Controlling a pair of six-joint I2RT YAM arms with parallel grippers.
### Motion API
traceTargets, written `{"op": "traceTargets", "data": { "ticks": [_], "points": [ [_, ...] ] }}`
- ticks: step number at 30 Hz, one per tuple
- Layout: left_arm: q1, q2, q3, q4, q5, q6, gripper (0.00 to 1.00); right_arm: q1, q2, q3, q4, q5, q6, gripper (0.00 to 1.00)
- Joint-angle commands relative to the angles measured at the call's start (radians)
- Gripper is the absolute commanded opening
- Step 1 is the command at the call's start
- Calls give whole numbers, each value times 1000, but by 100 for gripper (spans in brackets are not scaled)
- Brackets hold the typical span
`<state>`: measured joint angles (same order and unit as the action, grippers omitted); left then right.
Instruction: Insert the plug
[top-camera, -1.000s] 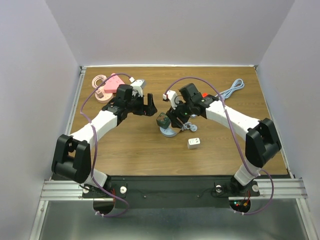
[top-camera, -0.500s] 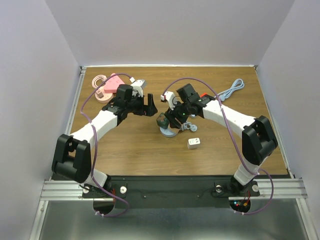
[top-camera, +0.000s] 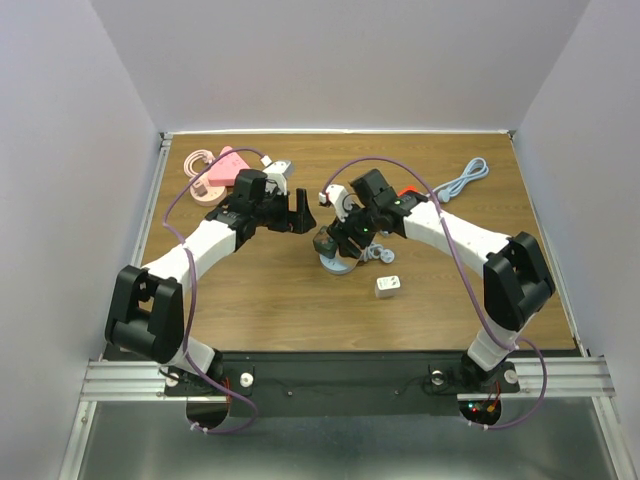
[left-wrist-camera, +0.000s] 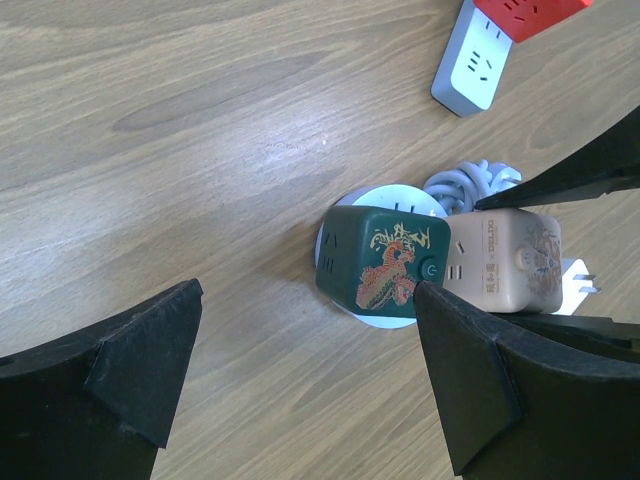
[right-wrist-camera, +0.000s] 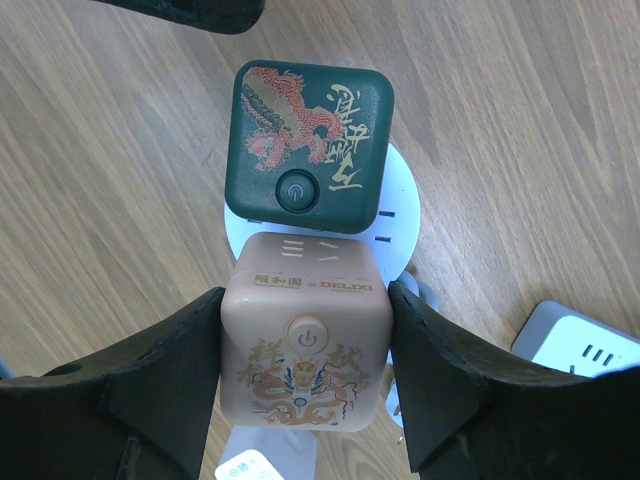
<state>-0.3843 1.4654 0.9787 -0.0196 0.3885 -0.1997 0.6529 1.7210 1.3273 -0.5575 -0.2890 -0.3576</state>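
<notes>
Right gripper (right-wrist-camera: 305, 372) is clamped on the beige cube plug (right-wrist-camera: 305, 300), and you can read "DELIXI" on its top face, just above a power button and a gold dragon. It's touching the green cube (right-wrist-camera: 308, 145), the one with a red dragon and gold Chinese script, over the white round base (right-wrist-camera: 402, 205) at mid-table. Left gripper (left-wrist-camera: 308, 335) hangs above, fingers spread wide, gripping nothing.
</notes>
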Motion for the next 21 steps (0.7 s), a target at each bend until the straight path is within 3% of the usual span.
{"op": "traceTargets", "data": {
  "ticks": [1, 21],
  "points": [
    [2, 1, 0, 21, 24, 6, 99, 11, -31, 27, -13, 63, -23, 0],
    [1, 13, -2, 21, 35, 8, 99, 17, -60, 24, -16, 120, -21, 0]
  ]
}}
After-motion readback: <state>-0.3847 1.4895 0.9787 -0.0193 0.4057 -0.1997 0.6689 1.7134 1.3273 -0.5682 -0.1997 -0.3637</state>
